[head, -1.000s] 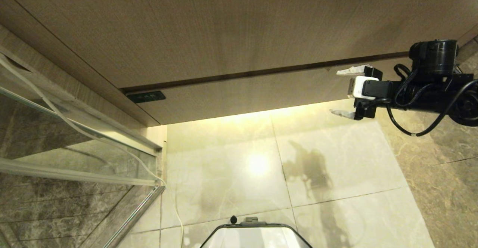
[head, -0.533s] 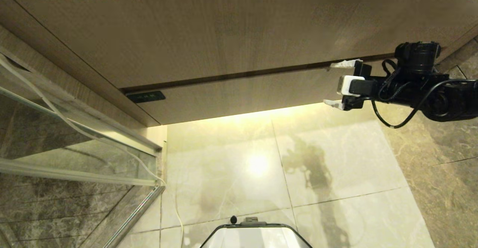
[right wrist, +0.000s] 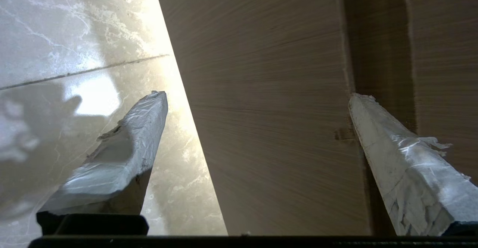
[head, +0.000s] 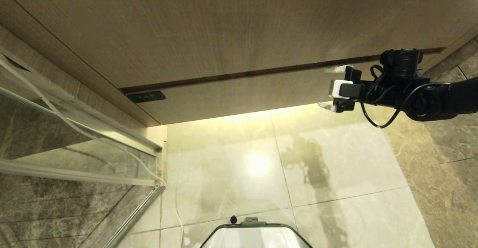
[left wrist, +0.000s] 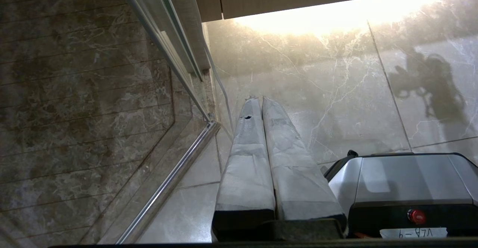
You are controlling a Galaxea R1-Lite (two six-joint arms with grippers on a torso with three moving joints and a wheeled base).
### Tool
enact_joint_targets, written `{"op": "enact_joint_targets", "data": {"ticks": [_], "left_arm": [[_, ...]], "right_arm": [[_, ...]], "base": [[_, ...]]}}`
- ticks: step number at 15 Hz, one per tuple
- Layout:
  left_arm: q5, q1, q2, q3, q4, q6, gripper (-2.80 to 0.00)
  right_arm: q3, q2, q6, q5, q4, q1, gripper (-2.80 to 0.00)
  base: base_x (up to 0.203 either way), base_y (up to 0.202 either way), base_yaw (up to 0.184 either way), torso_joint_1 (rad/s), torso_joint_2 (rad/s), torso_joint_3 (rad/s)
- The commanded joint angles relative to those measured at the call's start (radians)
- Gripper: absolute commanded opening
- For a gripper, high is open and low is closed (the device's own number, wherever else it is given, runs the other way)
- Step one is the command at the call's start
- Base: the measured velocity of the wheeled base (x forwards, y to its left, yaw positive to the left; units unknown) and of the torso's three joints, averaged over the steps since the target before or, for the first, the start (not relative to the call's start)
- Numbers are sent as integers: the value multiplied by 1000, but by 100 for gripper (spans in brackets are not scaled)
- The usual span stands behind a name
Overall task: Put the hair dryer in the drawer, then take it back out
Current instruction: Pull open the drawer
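R gripper (head: pixel 330 88) at drawer (head: pixel 239 95) front, right end, jaws spread wide, nothing held; one finger (right wrist: pixel 396 158) at dark seam above front, other (right wrist: pixel 123 154) past lower edge over floor (head: pixel 336 158). Drawer shut. Hair dryer not visible. L gripper (left wrist: pixel 257 102) parked, fingers together, pointing at floor beside base (left wrist: pixel 407 180).

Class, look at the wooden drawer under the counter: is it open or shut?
Shut. The drawer front sits flush below the panel above, with only a thin dark gap; none of its inside shows. The right gripper straddles its front, open.

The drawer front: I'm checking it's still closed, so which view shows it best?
The head view: the drawer shows its full flat front, shut. The right wrist view shows a close patch between the open right gripper fingers; the left wrist view only an edge.
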State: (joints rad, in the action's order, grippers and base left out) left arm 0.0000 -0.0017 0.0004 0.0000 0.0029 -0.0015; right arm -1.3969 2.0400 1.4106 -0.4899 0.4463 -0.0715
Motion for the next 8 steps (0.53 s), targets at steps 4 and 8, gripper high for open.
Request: {"op": "enact_joint_targets", "data": {"ticks": [4,8], "left_arm": [[0,0,0,2,0,0,-280],[0,0,0,2,0,0,-280]], "right_arm": [[-47,55,1,-4,83,-1,0],[-54,74,2,-4,108,2,0]], "base": [[0,0,0,0,0,0],[0,0,0,0,0,0]]}}
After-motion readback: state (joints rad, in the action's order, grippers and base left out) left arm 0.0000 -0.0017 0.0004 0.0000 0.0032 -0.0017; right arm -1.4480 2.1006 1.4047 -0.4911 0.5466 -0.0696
